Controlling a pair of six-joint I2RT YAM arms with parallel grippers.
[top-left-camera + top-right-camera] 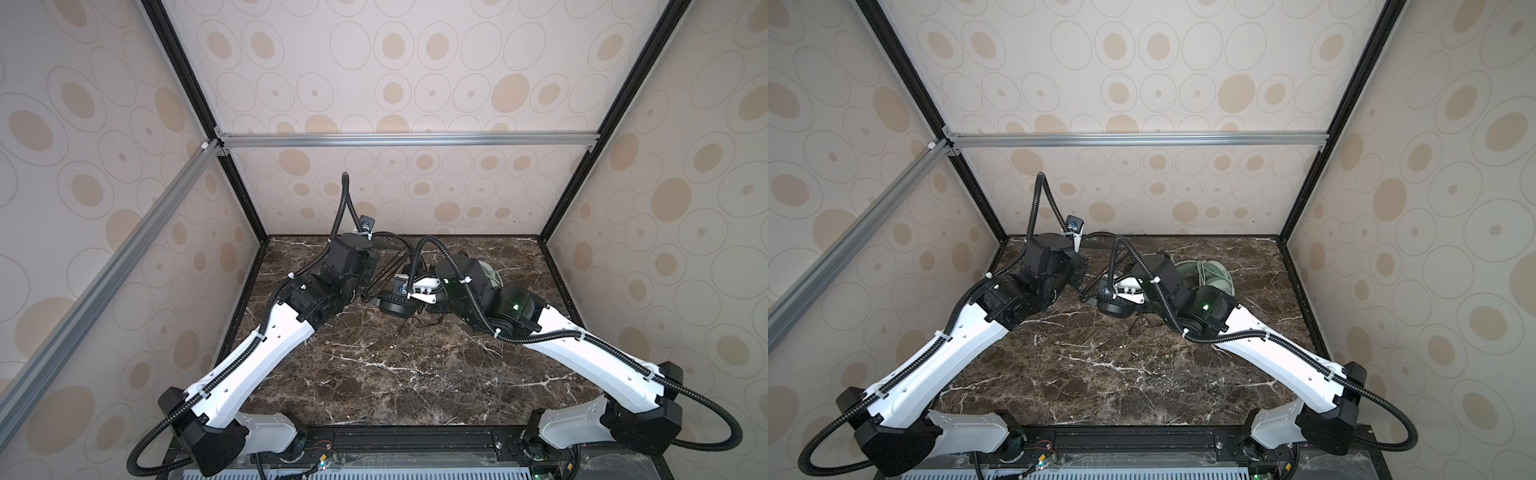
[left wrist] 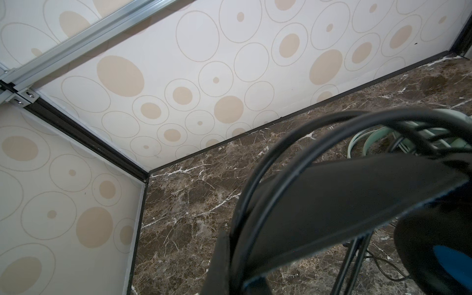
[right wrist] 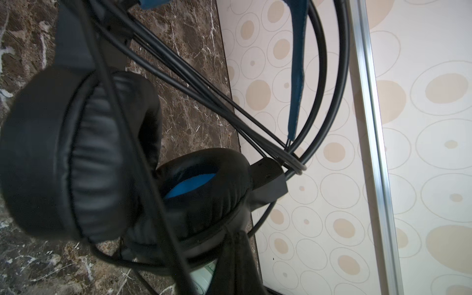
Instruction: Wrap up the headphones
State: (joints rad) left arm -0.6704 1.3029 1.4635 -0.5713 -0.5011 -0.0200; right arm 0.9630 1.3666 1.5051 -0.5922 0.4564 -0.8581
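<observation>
The black headphones (image 1: 397,307) with blue lining are held upright between both arms at the back middle of the table. In the left wrist view my left gripper (image 2: 229,270) is shut on their wide headband (image 2: 344,194). Several turns of black cord (image 3: 204,94) stretch from the ear cups (image 3: 76,153) to the headband. My right gripper (image 3: 229,275) is shut beside the lower ear cup, with a thin cord strand running into it. A loose cord end (image 1: 415,322) lies on the table. The mint-green headphones (image 1: 1210,272) lie behind the right arm. In both top views the wrists hide both grippers' fingertips.
The dark marble table (image 1: 395,374) is walled by patterned panels on three sides, and the back wall (image 1: 415,199) stands close behind the headphones. The left arm's cable loop (image 1: 347,199) rises near that wall. Both arm bases sit at the front edge.
</observation>
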